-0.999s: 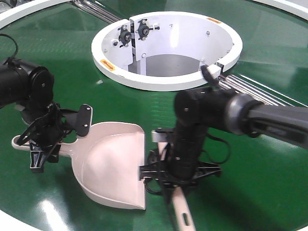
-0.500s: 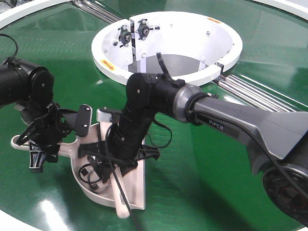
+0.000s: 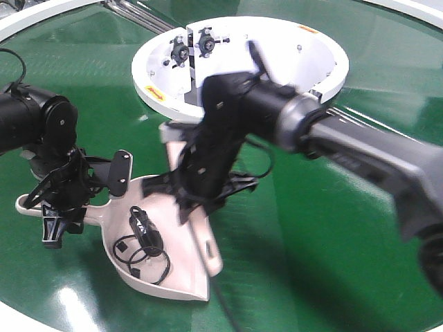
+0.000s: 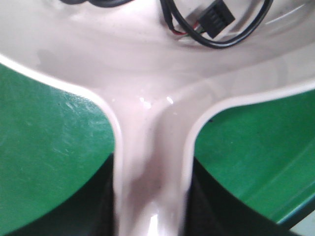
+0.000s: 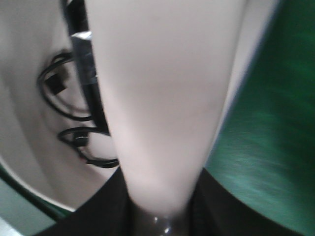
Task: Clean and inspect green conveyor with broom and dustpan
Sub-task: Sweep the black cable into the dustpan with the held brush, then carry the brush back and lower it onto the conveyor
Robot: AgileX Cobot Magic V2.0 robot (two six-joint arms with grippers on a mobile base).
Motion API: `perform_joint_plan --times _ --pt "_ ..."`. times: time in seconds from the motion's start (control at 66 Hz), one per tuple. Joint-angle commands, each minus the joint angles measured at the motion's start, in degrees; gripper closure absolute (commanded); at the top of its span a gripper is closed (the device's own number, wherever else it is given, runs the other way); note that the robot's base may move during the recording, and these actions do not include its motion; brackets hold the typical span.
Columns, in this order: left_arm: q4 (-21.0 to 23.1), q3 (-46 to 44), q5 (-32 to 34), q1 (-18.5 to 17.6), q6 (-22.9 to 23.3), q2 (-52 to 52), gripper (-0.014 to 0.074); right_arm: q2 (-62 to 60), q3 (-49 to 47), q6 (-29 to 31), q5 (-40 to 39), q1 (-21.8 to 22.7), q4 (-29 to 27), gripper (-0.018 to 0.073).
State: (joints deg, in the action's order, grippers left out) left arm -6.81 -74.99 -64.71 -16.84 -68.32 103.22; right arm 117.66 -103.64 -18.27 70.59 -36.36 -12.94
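Note:
The pale dustpan (image 3: 163, 277) lies on the green conveyor (image 3: 332, 249), mouth to the right. My left gripper (image 3: 64, 207) is shut on the dustpan's handle (image 4: 150, 162), which runs up between the dark jaws of the left gripper (image 4: 151, 211). A black cable with a small plug (image 3: 142, 235) lies inside the pan, seen as the cable (image 4: 216, 24) and the cable (image 5: 74, 123). My right gripper (image 3: 199, 197) hovers over the pan's mouth, shut on the broom (image 3: 210, 252), whose slotted handle end points toward the near edge. The broom (image 5: 167, 88) fills the right wrist view above the right gripper (image 5: 160, 216).
The large white ring-shaped opening (image 3: 156, 97) stands just behind the right arm. Steel rods (image 3: 138, 14) run at the back left. The conveyor's white rim (image 3: 41, 15) curves along the far left.
The right arm swept the broom leftward from beside the dustpan's mouth across the pan, then drew back and up. The black cable now lies in the pan. The left gripper held still.

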Motion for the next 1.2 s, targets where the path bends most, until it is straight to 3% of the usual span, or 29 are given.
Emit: perform_joint_plan --times 0.0,0.333,0.56,0.697,1.181 --pt "-0.1 -1.6 -0.2 -0.2 1.0 -2.5 0.0603 -6.7 0.4 2.3 3.1 2.9 1.8 0.0561" --pt "-0.1 -1.6 -0.2 -0.2 1.0 -2.5 0.0603 -19.2 15.4 11.0 3.1 17.3 4.0 0.0561" --pt "-0.1 -1.6 -0.2 -0.2 1.0 -2.5 0.0603 -26.1 25.3 12.8 3.1 25.9 14.2 0.0561" --pt "-0.1 -1.6 -0.2 -0.2 1.0 -2.5 0.0603 -28.0 30.4 14.0 3.1 29.8 17.5 0.0561" --pt "-0.1 -1.6 -0.2 -0.2 1.0 -2.5 0.0603 -23.8 43.2 16.7 -2.8 31.4 14.8 0.0561"
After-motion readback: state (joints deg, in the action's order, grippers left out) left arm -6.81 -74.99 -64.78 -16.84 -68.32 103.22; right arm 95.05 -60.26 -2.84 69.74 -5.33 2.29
